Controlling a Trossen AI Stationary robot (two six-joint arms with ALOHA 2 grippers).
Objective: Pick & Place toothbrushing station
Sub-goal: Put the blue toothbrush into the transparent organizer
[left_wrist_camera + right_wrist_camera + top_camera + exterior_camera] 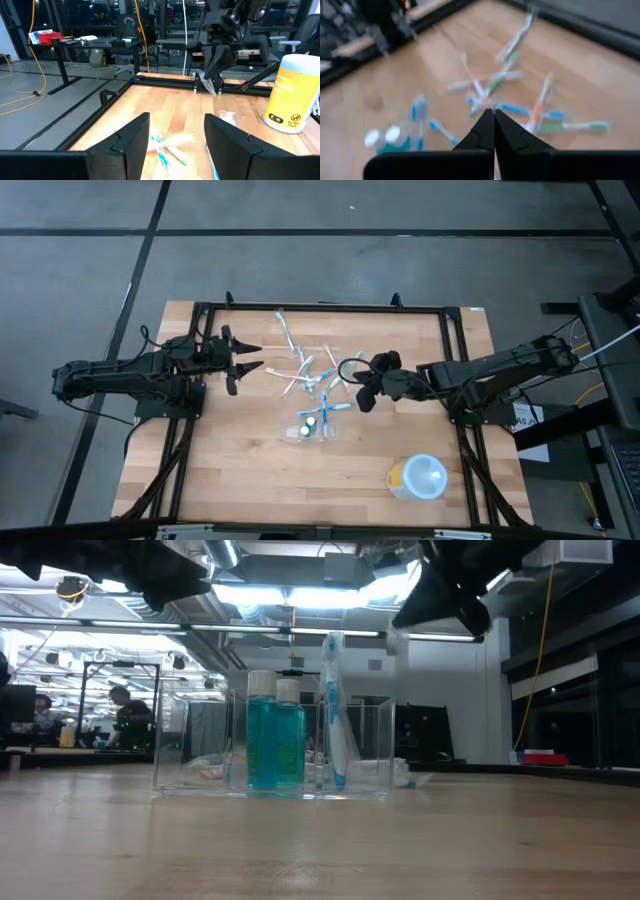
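In toothbrushing station [272, 745]: two bottles [275, 732], one toothbrush [334, 710].

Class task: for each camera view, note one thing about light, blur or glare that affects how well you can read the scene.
High view: even light, faint shadows, sharp. Low view: bright ceiling lights backlight the clear holder, leaving the arms above it as dark silhouettes. Left wrist view: the near fingers are soft. Right wrist view: blurred, so the scattered toothbrushes smear.
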